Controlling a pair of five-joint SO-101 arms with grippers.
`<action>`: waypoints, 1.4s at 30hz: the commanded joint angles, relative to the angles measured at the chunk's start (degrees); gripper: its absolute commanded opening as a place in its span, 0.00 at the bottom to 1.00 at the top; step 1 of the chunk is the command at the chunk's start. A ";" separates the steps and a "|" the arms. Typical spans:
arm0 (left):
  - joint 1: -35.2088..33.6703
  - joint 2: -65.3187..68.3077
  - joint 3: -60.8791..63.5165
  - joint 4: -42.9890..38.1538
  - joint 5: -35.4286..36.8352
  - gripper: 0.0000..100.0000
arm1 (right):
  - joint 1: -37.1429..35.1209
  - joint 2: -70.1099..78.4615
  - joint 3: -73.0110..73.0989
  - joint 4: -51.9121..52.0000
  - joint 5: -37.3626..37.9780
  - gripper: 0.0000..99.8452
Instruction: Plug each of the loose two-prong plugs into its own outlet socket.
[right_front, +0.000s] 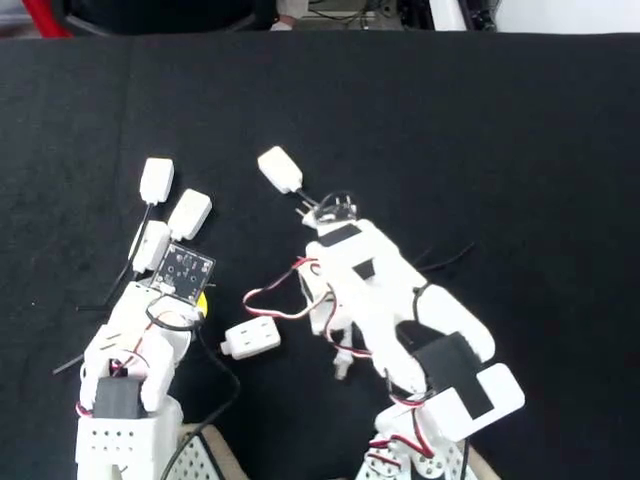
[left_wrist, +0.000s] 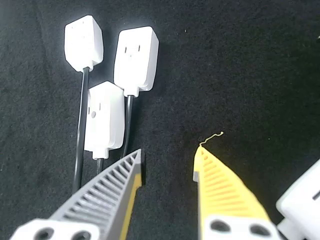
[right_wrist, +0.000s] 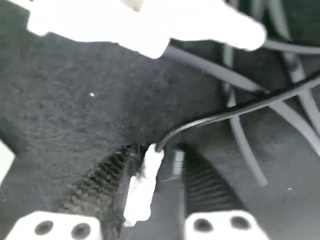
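A: Item, right fingers (right_wrist: 205, 185)?
B: Closing on plug (right_wrist: 141, 192), near socket (right_wrist: 145, 25) on surface (right_wrist: 75, 100). Item, left fingers (left_wrist: 220, 180): spread, empty.
A: Hazard?
B: Cord (right_wrist: 225, 115) drag may twist plug in grip; prongs miss slots.

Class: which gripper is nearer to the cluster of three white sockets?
Left. The left gripper sits open just short of the three-socket cluster; the right gripper, closing on a plug, is farther off beside a lone socket.
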 joint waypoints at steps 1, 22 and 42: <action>0.22 -0.09 1.10 0.62 -0.26 0.17 | -0.70 1.36 -1.71 -2.64 -0.09 0.01; 0.22 -0.09 1.10 0.62 -0.26 0.17 | 3.25 -25.71 -1.54 14.86 4.92 0.01; 0.22 -0.09 1.10 0.62 -0.26 0.17 | 4.84 -41.89 14.81 0.00 4.84 0.01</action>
